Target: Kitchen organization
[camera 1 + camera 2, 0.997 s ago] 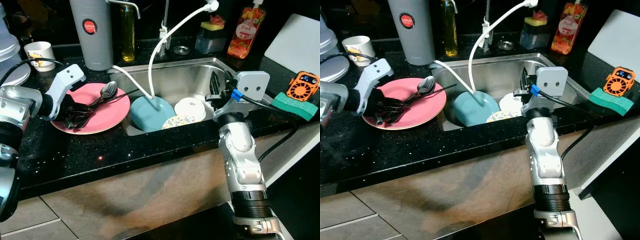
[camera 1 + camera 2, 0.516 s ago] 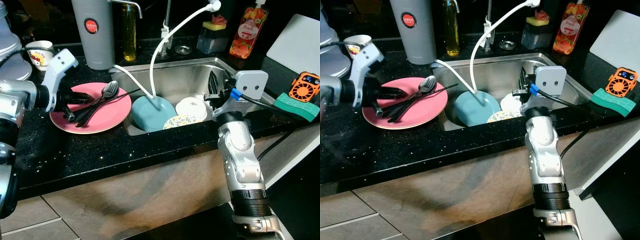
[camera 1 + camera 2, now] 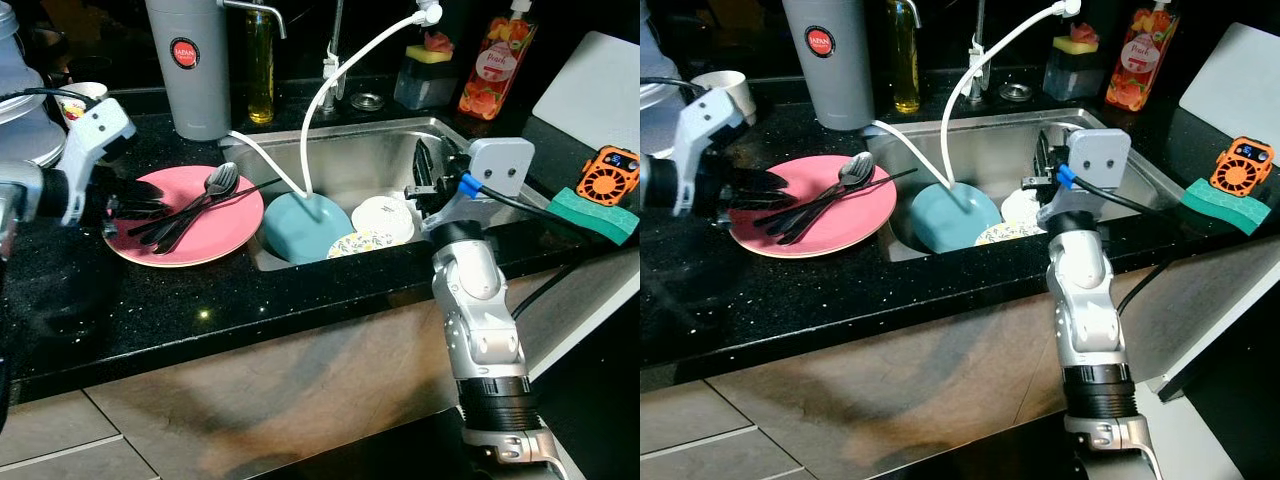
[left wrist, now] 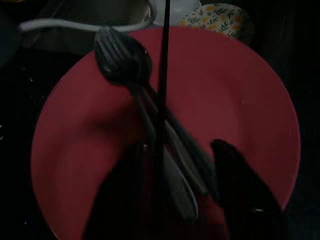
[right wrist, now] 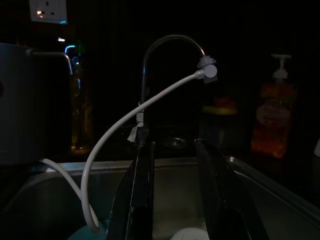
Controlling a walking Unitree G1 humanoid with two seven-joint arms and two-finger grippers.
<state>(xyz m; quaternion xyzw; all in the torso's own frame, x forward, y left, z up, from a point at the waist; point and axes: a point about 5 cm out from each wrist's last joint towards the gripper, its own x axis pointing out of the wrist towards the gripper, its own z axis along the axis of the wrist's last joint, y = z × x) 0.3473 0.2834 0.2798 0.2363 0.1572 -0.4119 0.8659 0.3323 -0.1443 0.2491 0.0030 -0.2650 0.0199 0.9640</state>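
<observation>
Pink plate: a round pink plate [image 3: 205, 238] lay flat on the black speckled stone tabletop [image 3: 180, 310], just beside the sink's left rim; it carried a dark metal spoon [image 3: 215, 182], a dark fork on top of it, and a thin black chopstick [image 3: 250, 186] whose tip reached past the rim toward the sink; the cutlery lay bunched and slanted, handles toward the robot's left.
Sink: a stainless steel sink [image 3: 370, 160] held a teal round plate [image 3: 300, 225] leaning on edge, a white bowl [image 3: 380, 215], and a small plate with a yellow and green leaf pattern [image 3: 355, 242] near the front wall; a white flexible hose [image 3: 330, 80] curved from the tap down to the teal plate.
Left end effector: the left end effector [image 3: 140, 207] hovered at the plate's left edge; its fingers were spread apart on either side of the cutlery handles, gripping nothing.
Right end effector: the right end effector [image 3: 428, 172] was poised over the sink's right side; its fingers were parted and empty.
Behind the sink: a tall grey canister with a red round label [image 3: 187, 65]; a bottle of yellow oil [image 3: 258, 65]; an orange soap dispenser [image 3: 490, 62].
Right of the sink: a green sponge [image 3: 600, 212] and a small orange fan [image 3: 606, 172] on the tabletop.
</observation>
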